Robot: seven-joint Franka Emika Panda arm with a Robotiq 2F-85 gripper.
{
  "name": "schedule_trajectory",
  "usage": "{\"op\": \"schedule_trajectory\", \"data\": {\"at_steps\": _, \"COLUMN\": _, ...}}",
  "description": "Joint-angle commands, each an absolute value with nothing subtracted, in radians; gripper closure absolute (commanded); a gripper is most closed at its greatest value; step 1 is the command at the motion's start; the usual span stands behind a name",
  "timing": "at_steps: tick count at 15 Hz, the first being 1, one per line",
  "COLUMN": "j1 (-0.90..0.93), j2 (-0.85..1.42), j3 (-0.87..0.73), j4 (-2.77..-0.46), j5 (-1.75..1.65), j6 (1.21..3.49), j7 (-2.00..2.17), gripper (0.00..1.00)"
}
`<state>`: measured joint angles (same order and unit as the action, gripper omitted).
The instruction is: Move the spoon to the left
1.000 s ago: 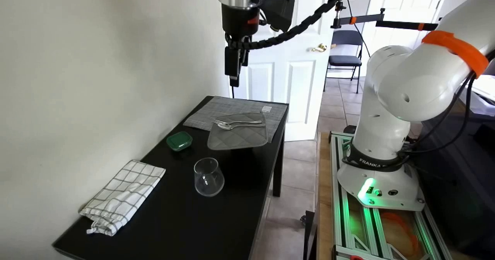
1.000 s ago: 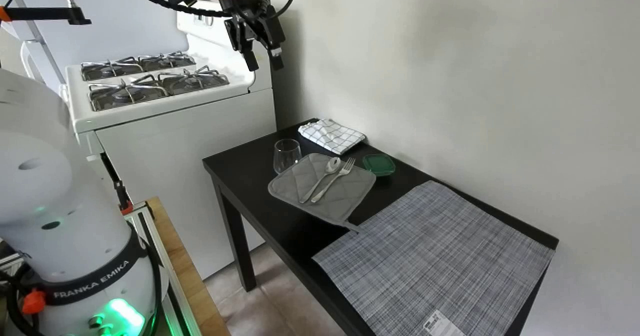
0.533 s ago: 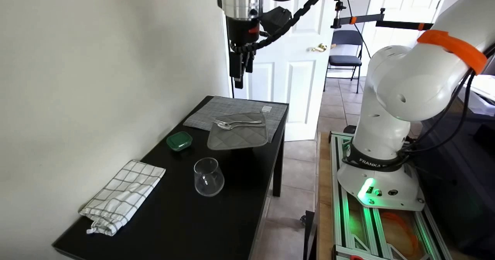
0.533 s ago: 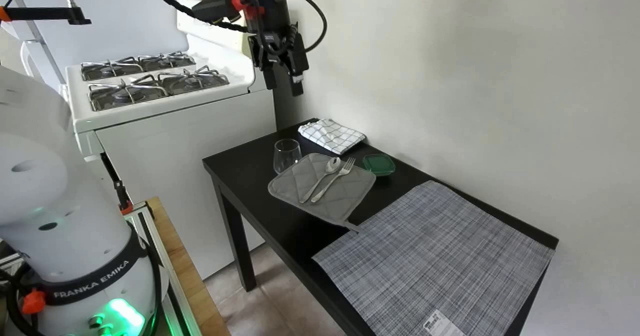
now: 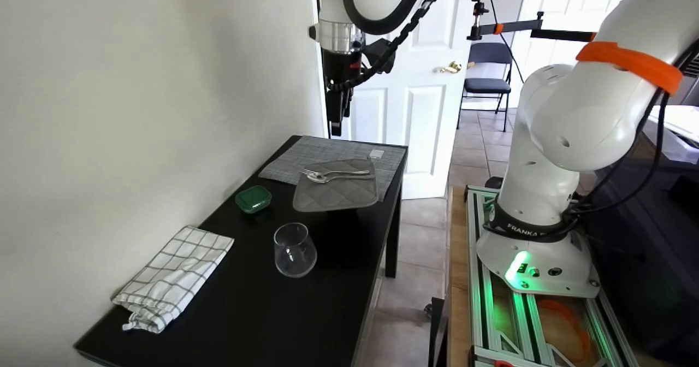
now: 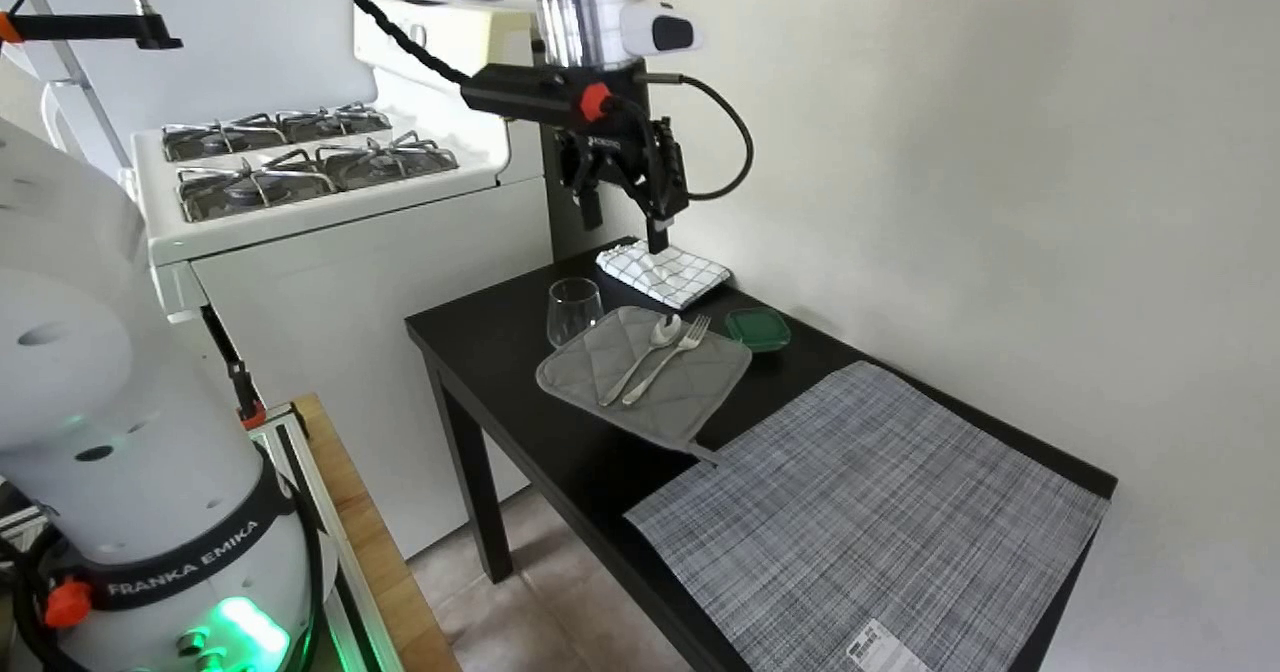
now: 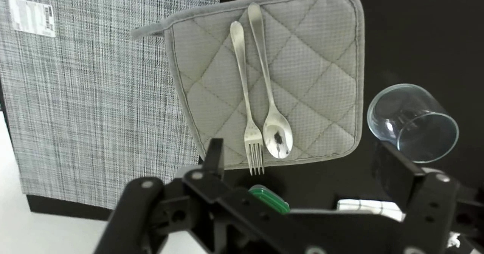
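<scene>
The spoon (image 7: 278, 135) is slim and silvery. It lies on a grey quilted pot holder (image 7: 321, 84), just beside a fork (image 7: 242, 65). In both exterior views the spoon (image 6: 666, 329) (image 5: 318, 178) rests there too. My gripper (image 7: 298, 148) is open and empty, with its two fingers wide apart. In the exterior views the gripper (image 6: 625, 226) (image 5: 342, 122) hangs well above the table, pointing down, apart from the spoon. In the wrist view the spoon's bowl lies between the lines of the two fingers, its handle pointing away from them.
A clear glass (image 7: 412, 121) lies to the right of the pot holder in the wrist view. A green-lidded container (image 6: 758, 330) and a checked cloth (image 6: 663, 272) lie near the wall (image 6: 950, 202). A woven placemat (image 6: 880, 522) covers the other end of the black table (image 5: 262, 312).
My gripper has come down. In an exterior view it has also moved right, from over the stove side toward the table. It stays open. The spoon and other objects have not moved.
</scene>
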<state>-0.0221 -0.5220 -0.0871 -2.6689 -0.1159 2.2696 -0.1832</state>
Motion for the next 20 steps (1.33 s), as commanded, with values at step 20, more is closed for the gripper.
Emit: {"op": "schedule_trajectory", "data": {"at_steps": 20, "j1": -0.055, "j2": -0.23, "j3": -0.149, "j4": -2.714, "j5": -0.124, "j6": 2.63, "j7": -0.373, "gripper": 0.0}}
